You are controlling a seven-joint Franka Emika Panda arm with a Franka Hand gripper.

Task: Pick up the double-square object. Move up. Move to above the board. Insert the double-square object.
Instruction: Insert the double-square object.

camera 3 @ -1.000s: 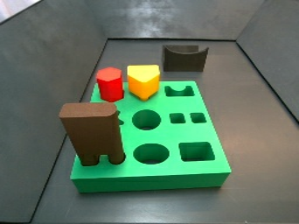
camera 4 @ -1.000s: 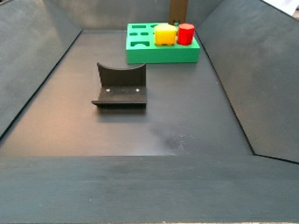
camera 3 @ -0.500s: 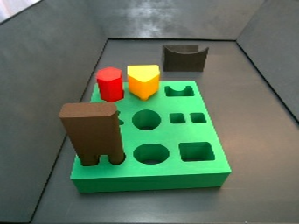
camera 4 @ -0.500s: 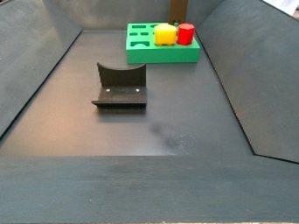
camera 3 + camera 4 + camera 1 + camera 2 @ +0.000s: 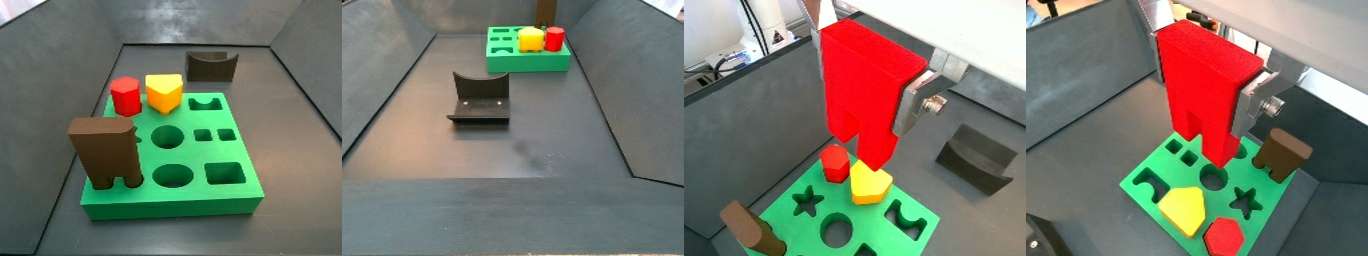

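Note:
The double-square object (image 5: 865, 85) is a bright red tall block with two legs split by a slot. My gripper (image 5: 869, 92) is shut on it, and its silver fingers (image 5: 914, 100) press on both sides. It shows the same way in both wrist views (image 5: 1207, 90), hanging legs down above the board (image 5: 1166, 172). The board is a flat green slab with cut-out holes (image 5: 201, 205); its pair of small square holes (image 5: 214, 135) is empty. The gripper and the red block are out of view in both side views.
On the board stand a large brown two-legged block (image 5: 107, 150), a short red hexagonal peg (image 5: 124, 97) and a yellow piece (image 5: 163, 93). The dark fixture (image 5: 478, 98) stands on the floor apart from the board (image 5: 529, 62). Grey walls enclose the floor.

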